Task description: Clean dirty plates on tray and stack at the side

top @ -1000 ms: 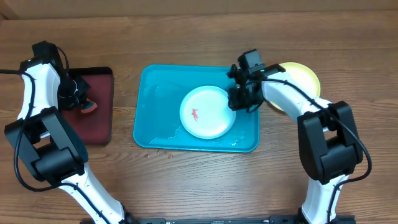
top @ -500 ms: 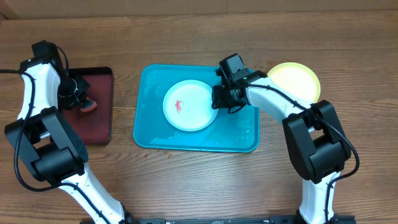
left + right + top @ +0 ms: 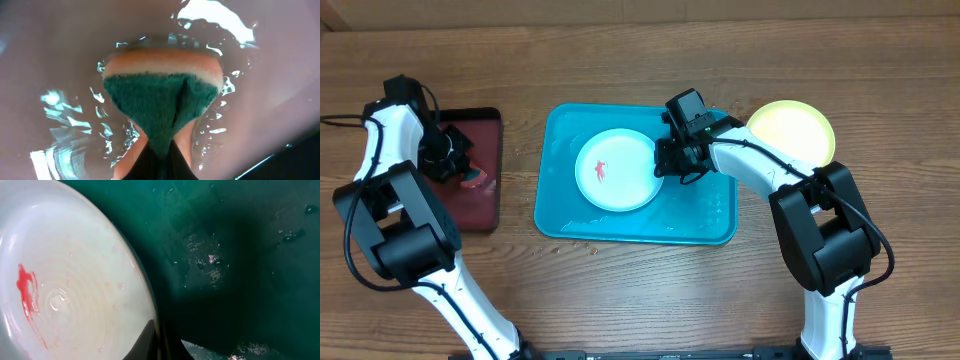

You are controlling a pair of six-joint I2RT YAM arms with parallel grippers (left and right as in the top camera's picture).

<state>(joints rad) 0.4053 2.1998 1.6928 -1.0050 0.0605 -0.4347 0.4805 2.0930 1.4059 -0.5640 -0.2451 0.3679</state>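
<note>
Overhead: the right fingers (image 3: 666, 163) clamp the white plate (image 3: 610, 172) at its 3 o'clock rim, inside the tray (image 3: 715, 215); pin it flat and steady for scrubbing — the left fingers (image 3: 447, 160) hover at 9 o'clock over the red tray (image 3: 485, 205).
Left wrist: they pinch a sponge (image 3: 162, 102), coarse green pad on soft orange foam; wet sheen beneath.
Right wrist: glossy smooth plastic, faint rings, one red smear (image 3: 25, 287) — scrub there.

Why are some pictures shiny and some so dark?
Left wrist view: light bounces off water on the red tray around the sponge, making white sparkles. Right wrist view: the blue tray lies in shadow beside the bright white plate. Overhead view: the yellow plate glows washed-out.
</note>
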